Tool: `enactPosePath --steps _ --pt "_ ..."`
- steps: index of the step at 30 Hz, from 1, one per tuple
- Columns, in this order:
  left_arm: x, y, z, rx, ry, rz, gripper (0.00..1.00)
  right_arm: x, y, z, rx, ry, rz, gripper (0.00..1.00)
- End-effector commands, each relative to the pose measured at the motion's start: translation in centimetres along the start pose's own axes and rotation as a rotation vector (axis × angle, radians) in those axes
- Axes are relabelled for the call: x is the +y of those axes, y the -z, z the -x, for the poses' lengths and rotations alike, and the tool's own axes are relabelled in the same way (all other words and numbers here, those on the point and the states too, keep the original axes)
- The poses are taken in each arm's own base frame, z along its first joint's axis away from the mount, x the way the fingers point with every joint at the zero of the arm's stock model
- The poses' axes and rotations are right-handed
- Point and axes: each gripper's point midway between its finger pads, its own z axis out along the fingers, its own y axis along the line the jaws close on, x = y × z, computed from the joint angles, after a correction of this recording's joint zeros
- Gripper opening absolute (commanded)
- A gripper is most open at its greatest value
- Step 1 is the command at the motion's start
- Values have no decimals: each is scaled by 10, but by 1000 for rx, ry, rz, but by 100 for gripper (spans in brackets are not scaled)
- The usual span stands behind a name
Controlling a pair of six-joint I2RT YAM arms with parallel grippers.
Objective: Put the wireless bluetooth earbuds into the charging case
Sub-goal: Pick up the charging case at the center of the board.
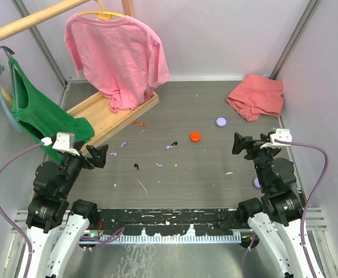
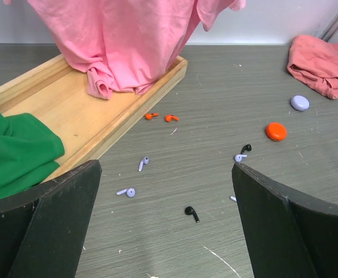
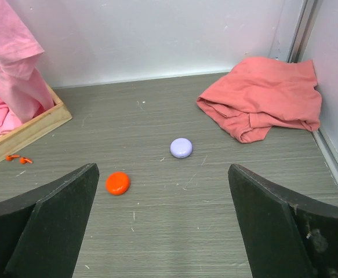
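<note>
Earbuds (image 2: 143, 163) are lying scattered on the grey desk (image 2: 215, 75), none of them in a case. I am counting eight. Two orange-red ones (image 2: 170, 118) are sitting close together just beside the corner of the wooden tray (image 2: 70, 110). There are also two black ones (image 2: 191, 213) and four lilac ones (image 2: 127, 191). One black bud is lying right against a lilac one, near the orange case (image 2: 276, 131). The other black bud is lying alone nearer the arms. One lilac bud is showing only partly past a finger in the left wrist view.

Two round cases are resting flat and apart from each other toward the right: the orange case and, farther back, the lilac case (image 2: 299, 103). Both are looking shut. A third lilac round shape (image 1: 255, 183) is peeking out beside the right arm, and I cannot tell what it is.

One pink T-shirt (image 2: 128, 40) is hanging on a yellow hanger (image 1: 102, 13), its hem draping into the tray. One green garment (image 2: 12, 150) is drooping over the tray's near end. One salmon cloth (image 3: 261, 98) is lying crumpled in the far right corner.

The left hand (image 2: 166, 174) is hovering with its fingers spread wide, gripping nothing. The right hand (image 3: 163, 168) is likewise spread wide and carrying nothing, facing the two cases.
</note>
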Motion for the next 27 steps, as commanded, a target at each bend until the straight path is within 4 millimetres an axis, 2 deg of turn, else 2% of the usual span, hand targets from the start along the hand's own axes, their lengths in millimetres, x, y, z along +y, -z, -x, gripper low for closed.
enactPosePath --steps 1,7,13,17,20,24,27 --pt "-4 1 20 -87 3 -13 98 1 -2 19 -65 -17 -7 100" --pt "-4 3 20 -86 2 -14 98 1 -5 16 -51 -29 -9 100" --pt "-3 3 17 -78 9 -1 98 2 -13 1 27 -81 -37 100" --pt "2 4 16 -65 20 29 98 3 -20 -23 141 -201 -95 100" --pt "5 7 17 -66 18 50 98 4 -25 -51 259 -273 -147 100" --pt "-2 9 17 -71 20 10 98 6 -27 -81 410 -285 -190 100" --pt "-8 10 15 -65 19 -21 98 -4 -25 -104 520 -270 -287 100"
